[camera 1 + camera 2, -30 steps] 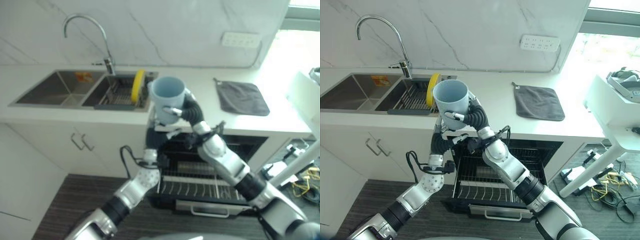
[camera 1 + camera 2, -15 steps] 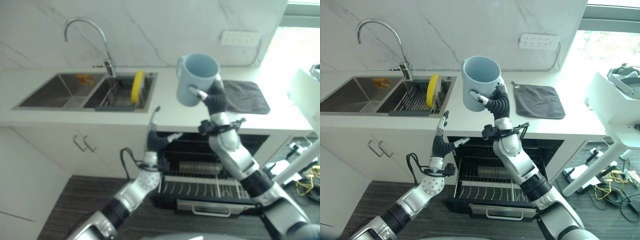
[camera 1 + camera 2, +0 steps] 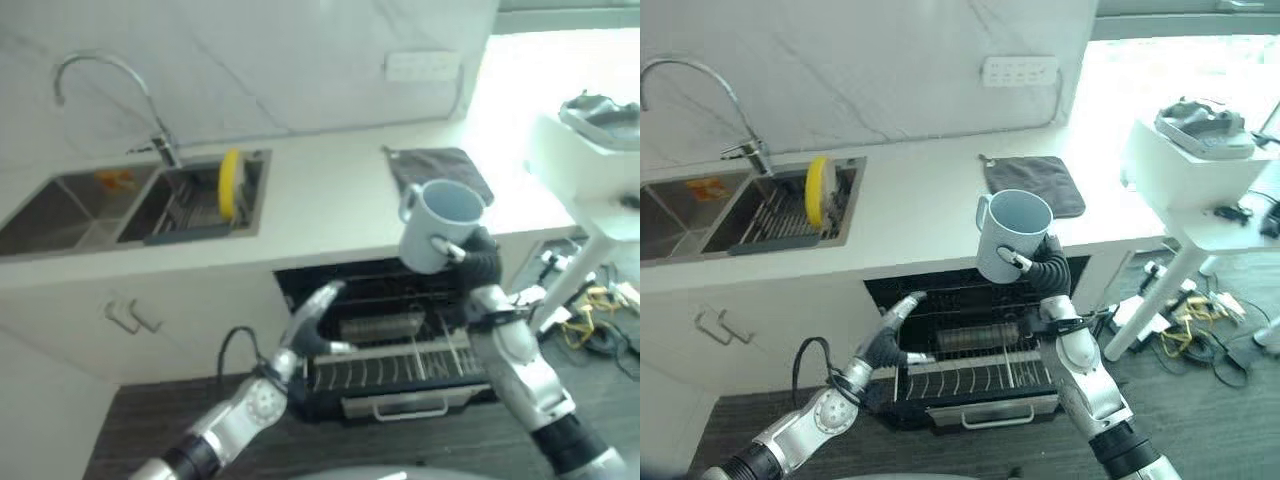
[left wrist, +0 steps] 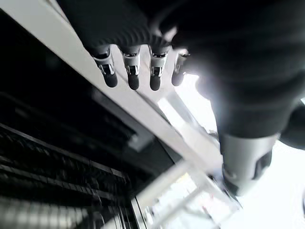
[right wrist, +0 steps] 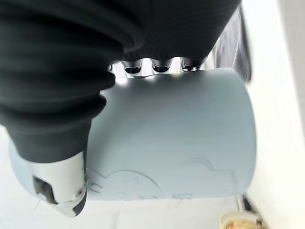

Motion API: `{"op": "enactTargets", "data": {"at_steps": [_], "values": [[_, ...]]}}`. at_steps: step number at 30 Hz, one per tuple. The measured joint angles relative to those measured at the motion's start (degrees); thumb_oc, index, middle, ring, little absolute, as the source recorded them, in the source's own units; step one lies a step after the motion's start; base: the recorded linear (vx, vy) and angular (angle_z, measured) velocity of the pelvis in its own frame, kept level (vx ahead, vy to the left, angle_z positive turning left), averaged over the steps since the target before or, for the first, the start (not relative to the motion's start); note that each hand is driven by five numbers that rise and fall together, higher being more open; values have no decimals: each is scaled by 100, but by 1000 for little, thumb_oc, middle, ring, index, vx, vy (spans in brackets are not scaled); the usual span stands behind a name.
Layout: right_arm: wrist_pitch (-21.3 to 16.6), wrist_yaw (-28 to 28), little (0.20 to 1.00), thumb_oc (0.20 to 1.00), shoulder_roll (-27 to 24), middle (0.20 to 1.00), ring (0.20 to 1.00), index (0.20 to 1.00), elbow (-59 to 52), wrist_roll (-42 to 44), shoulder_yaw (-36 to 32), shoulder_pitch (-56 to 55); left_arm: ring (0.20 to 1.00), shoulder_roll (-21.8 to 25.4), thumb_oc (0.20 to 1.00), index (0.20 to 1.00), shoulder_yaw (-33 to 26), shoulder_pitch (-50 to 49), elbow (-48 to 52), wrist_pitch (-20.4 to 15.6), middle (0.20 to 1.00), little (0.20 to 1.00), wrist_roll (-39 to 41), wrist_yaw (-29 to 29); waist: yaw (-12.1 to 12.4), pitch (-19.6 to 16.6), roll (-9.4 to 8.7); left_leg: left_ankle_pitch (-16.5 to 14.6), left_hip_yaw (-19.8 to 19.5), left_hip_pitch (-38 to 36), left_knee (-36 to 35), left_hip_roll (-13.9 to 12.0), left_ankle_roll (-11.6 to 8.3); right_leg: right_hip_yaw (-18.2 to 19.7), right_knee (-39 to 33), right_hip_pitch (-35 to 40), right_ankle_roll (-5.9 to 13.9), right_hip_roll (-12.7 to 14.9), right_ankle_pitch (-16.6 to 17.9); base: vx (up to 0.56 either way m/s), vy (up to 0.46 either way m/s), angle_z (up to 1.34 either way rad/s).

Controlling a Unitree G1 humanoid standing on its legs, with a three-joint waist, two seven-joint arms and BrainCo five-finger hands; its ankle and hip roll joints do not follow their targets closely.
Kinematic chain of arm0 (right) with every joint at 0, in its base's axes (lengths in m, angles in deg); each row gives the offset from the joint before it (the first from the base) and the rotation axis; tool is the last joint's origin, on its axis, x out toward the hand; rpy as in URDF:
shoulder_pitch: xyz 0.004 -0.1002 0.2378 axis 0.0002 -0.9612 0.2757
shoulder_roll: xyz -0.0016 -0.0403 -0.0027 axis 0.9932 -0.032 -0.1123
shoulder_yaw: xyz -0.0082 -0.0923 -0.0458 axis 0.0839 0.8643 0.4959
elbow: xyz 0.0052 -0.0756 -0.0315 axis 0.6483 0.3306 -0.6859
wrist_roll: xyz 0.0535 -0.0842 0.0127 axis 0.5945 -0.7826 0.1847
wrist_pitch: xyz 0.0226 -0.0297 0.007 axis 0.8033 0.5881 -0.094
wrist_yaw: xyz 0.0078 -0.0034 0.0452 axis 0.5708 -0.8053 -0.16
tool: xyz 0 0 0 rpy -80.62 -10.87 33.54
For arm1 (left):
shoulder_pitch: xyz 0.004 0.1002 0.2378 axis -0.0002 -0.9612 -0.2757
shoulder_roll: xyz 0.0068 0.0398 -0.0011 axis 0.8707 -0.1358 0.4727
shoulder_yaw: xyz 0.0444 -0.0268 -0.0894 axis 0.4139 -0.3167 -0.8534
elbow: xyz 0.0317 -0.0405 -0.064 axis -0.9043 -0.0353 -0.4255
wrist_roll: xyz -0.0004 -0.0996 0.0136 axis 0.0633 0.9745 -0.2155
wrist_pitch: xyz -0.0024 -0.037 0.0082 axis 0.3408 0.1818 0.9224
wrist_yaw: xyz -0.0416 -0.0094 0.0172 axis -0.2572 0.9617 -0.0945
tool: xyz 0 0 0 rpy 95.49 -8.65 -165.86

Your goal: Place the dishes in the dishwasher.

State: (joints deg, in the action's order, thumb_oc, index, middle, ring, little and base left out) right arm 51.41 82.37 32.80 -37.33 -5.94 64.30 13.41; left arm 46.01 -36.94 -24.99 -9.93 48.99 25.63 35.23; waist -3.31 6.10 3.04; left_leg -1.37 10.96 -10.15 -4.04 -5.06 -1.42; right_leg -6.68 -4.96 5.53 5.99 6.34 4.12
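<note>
One mug held above the open dishwasher

You have the right hand [image 3: 1042, 268] wrapped round a pale blue mug [image 3: 1011, 236], upright, mouth up, handle toward the sink side. It hangs in the air above the dishwasher [image 3: 970, 345], whose rack [image 3: 980, 372] is pulled out. Your left hand [image 3: 895, 330] sits by the rack's left edge, fingers straight, holding nothing. A yellow plate [image 3: 817, 190] stands on edge in the sink [image 3: 700, 212]. A grey cloth [image 3: 1030, 184] lies on the counter [image 3: 920, 205].

right hand [image 5: 62, 186] wraps fingers and thumb round pale blue mug [image 5: 176, 138].
</note>
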Motion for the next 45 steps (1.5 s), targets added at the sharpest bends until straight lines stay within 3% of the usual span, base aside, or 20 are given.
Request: {"op": "enactTargets", "data": {"at_steps": [4,6,8,11,12,15,18,21,27,34,45], "values": [[-142,-265,200,200,-77,200,200,200,4,130,-7,-47,1000,-194,1000,1000,388,75,-541,-135,1000,1000,-434,-59,-279,158,11,-9,195,-2,4,-5,5,169,17,-119,-35,-13,4,-3,8,-23],[-195,-443,200,200,-159,200,200,200,21,174,-86,-268,1000,-230,1000,1000,419,73,-776,-136,1000,1000,-491,-5,-284,227,10,-10,252,26,1,-2,4,270,62,-192,-34,-23,13,-28,-16,-21],[-204,-620,200,200,-267,200,200,200,403,205,-175,-532,1000,-179,1000,1000,461,253,-806,-137,1000,1000,-744,61,-394,483,-52,-13,325,236,122,3,13,323,449,-605,17,2,-40,-169,-89,-17],[-570,-827,200,200,-274,200,200,200,1333,142,-35,-273,1000,-11,1000,1000,880,1066,-974,-95,1000,1000,-1078,156,-399,844,-111,-33,354,747,457,14,41,426,1007,-1263,-35,64,-258,-196,-60,-8],[-561,-848,200,200,-300,200,200,200,1710,138,70,14,1000,2,1000,1000,1133,1454,-1184,-50,1000,1000,-1134,160,-411,1032,-76,-26,375,903,536,23,33,445,1054,-1395,-43,78,-218,-175,0,-9],[-615,-942,200,200,-325,200,200,200,1926,84,85,459,1000,-61,1000,1000,1120,1682,-1219,98,1000,1000,-1334,208,-461,1334,119,10,360,999,557,14,10,453,1061,-1479,-66,65,-147,-188,-11,-5],[-672,-973,200,200,-291,200,200,200,3204,79,487,1788,1000,-310,1000,1000,1136,2015,-1536,325,1000,1000,-1353,334,-386,1538,256,18,299,1082,617,7,0,418,1064,-1508,-95,64,-123,-108,-7,8],[-657,-884,200,200,-236,200,200,200,3471,-83,874,2520,1000,-403,1000,1000,1134,2114,-1806,640,1000,1000,-1554,549,-289,1589,346,33,213,1144,619,8,-12,322,1068,-1522,-129,73,-96,-115,-7,13],[-674,-892,200,200,-91,200,200,200,4239,-170,977,3231,1000,-388,1000,1000,1143,2359,-2142,1043,1000,1000,-1737,802,111,1729,307,44,63,1519,737,41,-5,212,1284,-1867,-109,117,-86,-146,-19,13],[-544,-618,200,200,2,200,200,200,4791,-28,974,3736,1000,-299,1000,1000,1363,2760,-2490,1225,1000,1000,-1858,1065,248,2070,264,115,-96,1819,834,29,-30,40,1336,-2048,-130,167,-77,-82,-24,12],[-300,-251,200,200,88,200,200,200,5707,-17,952,4138,1000,-122,1000,1000,1420,2848,-2322,1126,1000,1000,-2007,1049,264,2080,274,120,-110,1863,805,39,-37,-16,1327,-2070,-133,193,-77,-8,3,1]]}}
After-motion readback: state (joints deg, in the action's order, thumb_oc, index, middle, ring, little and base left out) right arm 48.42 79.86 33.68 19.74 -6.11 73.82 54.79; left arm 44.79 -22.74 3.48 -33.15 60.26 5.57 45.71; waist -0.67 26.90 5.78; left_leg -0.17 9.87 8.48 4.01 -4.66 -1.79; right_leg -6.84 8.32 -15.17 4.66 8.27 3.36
